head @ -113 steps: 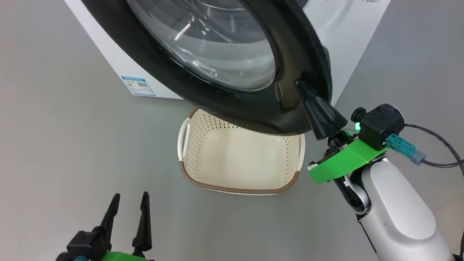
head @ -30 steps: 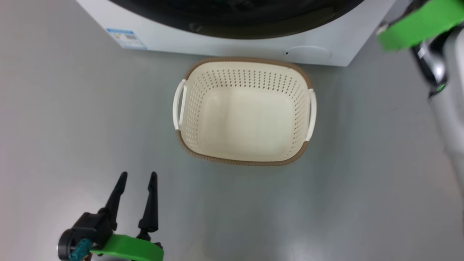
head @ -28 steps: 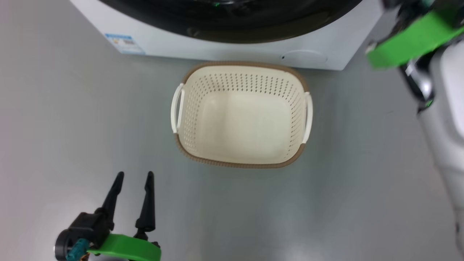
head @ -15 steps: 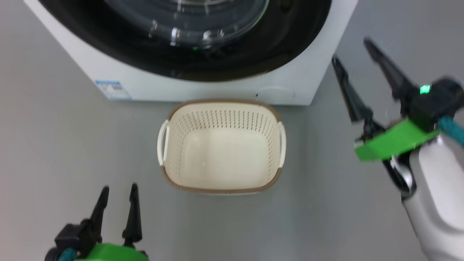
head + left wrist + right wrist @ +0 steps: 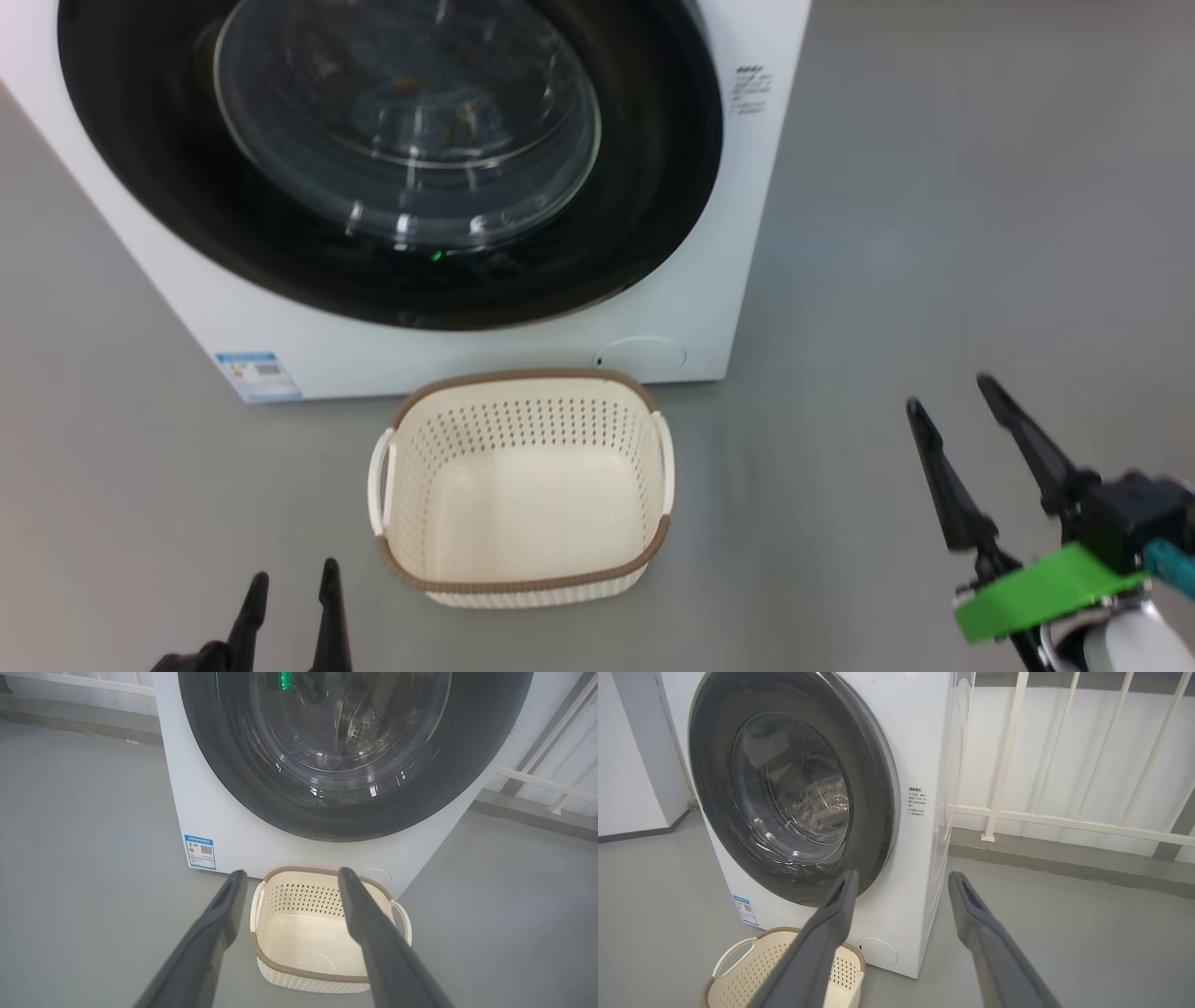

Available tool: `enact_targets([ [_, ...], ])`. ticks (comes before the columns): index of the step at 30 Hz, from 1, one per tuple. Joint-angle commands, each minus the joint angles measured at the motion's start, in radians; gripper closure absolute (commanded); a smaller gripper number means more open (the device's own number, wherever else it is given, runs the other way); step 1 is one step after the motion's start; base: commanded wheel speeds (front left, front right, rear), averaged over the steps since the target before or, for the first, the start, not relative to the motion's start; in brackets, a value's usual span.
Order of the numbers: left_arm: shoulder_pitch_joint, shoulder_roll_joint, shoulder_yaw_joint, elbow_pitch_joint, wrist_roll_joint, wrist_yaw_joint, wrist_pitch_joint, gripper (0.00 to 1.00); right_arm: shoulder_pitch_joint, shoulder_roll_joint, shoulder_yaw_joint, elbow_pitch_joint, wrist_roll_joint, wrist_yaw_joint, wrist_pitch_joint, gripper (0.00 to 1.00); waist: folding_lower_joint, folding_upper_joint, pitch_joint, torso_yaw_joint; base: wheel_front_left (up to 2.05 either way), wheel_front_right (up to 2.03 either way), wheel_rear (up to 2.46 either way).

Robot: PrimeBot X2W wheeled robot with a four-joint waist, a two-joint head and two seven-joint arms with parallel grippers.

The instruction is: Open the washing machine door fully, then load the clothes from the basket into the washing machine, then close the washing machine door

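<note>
My left hand (image 5: 294,571) and right hand (image 5: 948,392) hung released, empty; with the basket (image 5: 523,586) bare and the washing machine door (image 5: 653,187) shut, nothing seemed left to grasp.

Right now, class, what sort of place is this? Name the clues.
Probably a laundry corner: big white front-loading washing machine, cream perforated plastic basket on grey floor, white railings beside it.
</note>
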Motion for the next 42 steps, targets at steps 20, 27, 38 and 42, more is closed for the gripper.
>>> enact_targets([
  [20, 0.049, 0.011, 0.049, -0.026, 0.058, -0.007, -0.006, 0.0, 0.242, 0.065, -0.106, -0.065, -0.036, -0.007, -0.002, 0.0, 0.0, 0.0, -0.099, -0.071, 0.0, 0.0, 0.0],
  [27, 0.06, 0.011, 0.056, -0.036, 0.073, -0.003, -0.006, 0.0, 0.25, 0.076, -0.109, -0.063, -0.036, -0.007, -0.002, 0.0, 0.0, 0.0, -0.109, -0.064, 0.0, 0.0, 0.0],
  [38, 0.075, -0.007, 0.031, 0.034, 0.022, -0.013, 0.014, 1.0, 0.26, 0.111, -0.124, 0.007, 0.024, 0.0, 0.011, 1.0, 0.0005, 0.0, -0.113, -0.053, 0.0, 0.0, 0.0],
  [42, 0.068, -0.007, 0.035, 0.033, -0.021, -0.017, 0.026, 1.0, 0.253, 0.112, -0.125, 0.011, 0.071, 0.0, 0.022, 1.0, 0.0021, 0.0, -0.114, -0.052, 0.0, 0.0, 0.0],
])
